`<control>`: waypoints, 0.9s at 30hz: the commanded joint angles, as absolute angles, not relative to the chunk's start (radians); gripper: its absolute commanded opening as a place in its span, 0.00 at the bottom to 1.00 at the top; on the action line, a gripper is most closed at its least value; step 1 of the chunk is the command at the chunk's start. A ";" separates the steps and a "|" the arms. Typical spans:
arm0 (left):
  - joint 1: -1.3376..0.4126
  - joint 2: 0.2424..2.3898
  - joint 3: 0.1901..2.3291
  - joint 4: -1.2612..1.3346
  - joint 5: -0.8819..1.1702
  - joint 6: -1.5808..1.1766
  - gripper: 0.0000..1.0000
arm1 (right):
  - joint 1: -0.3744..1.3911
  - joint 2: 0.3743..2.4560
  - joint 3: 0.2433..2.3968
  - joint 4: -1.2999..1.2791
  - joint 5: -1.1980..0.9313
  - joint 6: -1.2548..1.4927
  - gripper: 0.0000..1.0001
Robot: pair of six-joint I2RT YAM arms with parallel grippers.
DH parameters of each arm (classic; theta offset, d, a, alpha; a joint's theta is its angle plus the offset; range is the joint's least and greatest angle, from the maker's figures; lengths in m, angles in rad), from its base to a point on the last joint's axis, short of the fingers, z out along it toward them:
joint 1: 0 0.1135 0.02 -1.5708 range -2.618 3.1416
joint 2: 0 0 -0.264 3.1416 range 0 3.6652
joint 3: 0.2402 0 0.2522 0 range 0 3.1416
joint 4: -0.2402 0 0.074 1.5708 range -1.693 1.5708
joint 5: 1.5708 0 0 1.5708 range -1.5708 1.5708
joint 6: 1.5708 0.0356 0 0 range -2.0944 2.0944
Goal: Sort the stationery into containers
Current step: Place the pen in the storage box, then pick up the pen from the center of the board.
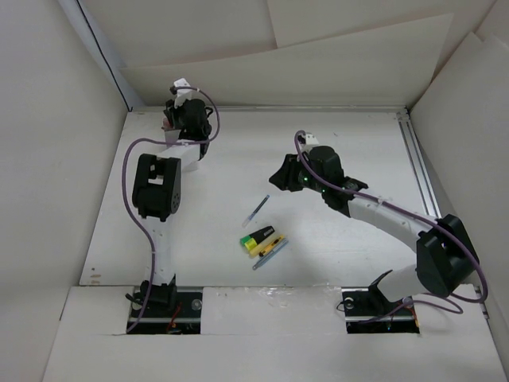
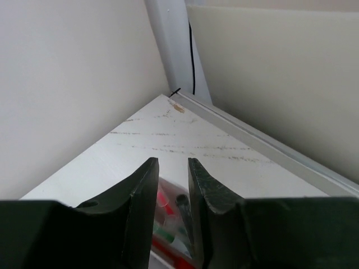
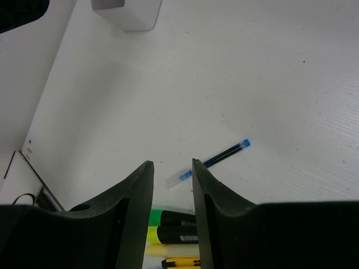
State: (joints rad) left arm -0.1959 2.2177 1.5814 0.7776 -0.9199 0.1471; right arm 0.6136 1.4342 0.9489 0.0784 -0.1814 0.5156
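My left gripper (image 1: 173, 118) is at the far left corner, over the white translucent box (image 2: 167, 228), which shows between its fingers. The box holds red pens (image 2: 164, 202), and a dark pen (image 2: 185, 208) lies by the right finger. The jaws stand apart and grip nothing (image 2: 173, 162). In the top view the box (image 1: 167, 123) is mostly hidden. My right gripper (image 1: 281, 175) is open and empty above mid-table (image 3: 173, 163). A blue pen (image 1: 256, 209) lies just ahead of it (image 3: 216, 159). Yellow-green highlighters (image 1: 261, 237) lie nearer me (image 3: 168, 224), beside a grey pen (image 1: 270, 254).
White walls close the table at the back and both sides. A metal rail (image 1: 417, 167) runs along the right edge. The left arm's white link (image 3: 126, 14) stands at the far left. A yellow and black item (image 3: 182, 261) lies by the highlighters.
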 commanded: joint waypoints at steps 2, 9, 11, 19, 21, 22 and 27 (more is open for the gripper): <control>-0.219 2.053 1.543 0.799 -0.940 0.114 0.28 | 0.606 1.382 0.945 0.129 -0.195 0.511 0.40; -0.229 1.928 1.519 0.609 -0.890 -0.047 0.35 | 0.615 1.371 0.945 0.129 -0.184 0.511 0.40; -0.238 1.890 1.519 0.491 -0.809 -0.104 0.30 | 0.624 1.371 0.936 0.129 -0.175 0.511 0.40; -0.268 1.804 1.578 0.135 -0.292 -0.483 0.19 | 0.604 1.371 0.916 0.115 0.020 0.565 0.00; -0.308 1.795 1.566 0.098 -0.189 -0.508 0.19 | 0.594 1.349 0.916 0.086 0.057 0.565 0.00; -0.348 1.795 1.534 0.098 -0.110 -0.508 0.19 | 0.594 1.339 0.904 0.086 0.102 0.565 0.00; -0.471 1.763 1.369 0.086 0.011 -0.522 0.24 | 0.574 1.290 0.882 0.037 0.250 0.609 0.01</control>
